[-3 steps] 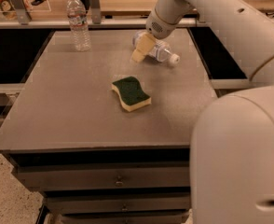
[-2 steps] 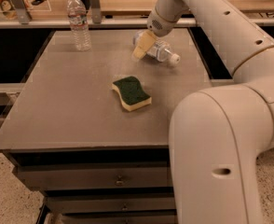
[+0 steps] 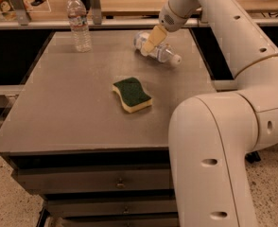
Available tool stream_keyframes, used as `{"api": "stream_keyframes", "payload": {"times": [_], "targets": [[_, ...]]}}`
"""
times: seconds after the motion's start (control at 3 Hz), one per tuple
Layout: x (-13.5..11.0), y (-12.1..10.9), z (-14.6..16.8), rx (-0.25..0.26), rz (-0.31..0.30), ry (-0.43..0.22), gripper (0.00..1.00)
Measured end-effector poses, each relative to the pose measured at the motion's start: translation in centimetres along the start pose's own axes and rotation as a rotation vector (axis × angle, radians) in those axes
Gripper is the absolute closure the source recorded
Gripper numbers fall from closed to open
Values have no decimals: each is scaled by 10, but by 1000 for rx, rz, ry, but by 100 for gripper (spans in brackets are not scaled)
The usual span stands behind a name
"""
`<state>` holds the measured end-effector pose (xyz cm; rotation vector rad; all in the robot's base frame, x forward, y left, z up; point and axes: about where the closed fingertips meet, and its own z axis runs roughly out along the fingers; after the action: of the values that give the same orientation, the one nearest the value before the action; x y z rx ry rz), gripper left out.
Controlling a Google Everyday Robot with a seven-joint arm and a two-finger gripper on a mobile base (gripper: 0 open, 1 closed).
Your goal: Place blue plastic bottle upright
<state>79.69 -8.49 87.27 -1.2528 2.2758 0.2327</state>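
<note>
Elbow (image 3: 210, 126) swung left | hand (image 3: 146, 47) at lying blue plastic bottle (image 3: 165, 55), far-right corner | grip unclear

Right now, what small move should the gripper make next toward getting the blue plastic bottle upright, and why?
Probably ease the gripper down around the body of the blue plastic bottle to secure it before tipping. The bottle lies on its side at the far right of the table, cap toward the front right, with the gripper right at its body.
</note>
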Motion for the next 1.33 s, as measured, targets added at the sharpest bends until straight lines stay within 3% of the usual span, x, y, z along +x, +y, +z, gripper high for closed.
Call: {"api": "stream_keyframes", "payload": {"times": [0.67, 1.0, 1.33], "targets": [[5, 8, 3, -16, -98, 60, 0], [6, 14, 8, -32, -118, 70, 16], [3, 19, 11, -43, -140, 70, 39]]}}
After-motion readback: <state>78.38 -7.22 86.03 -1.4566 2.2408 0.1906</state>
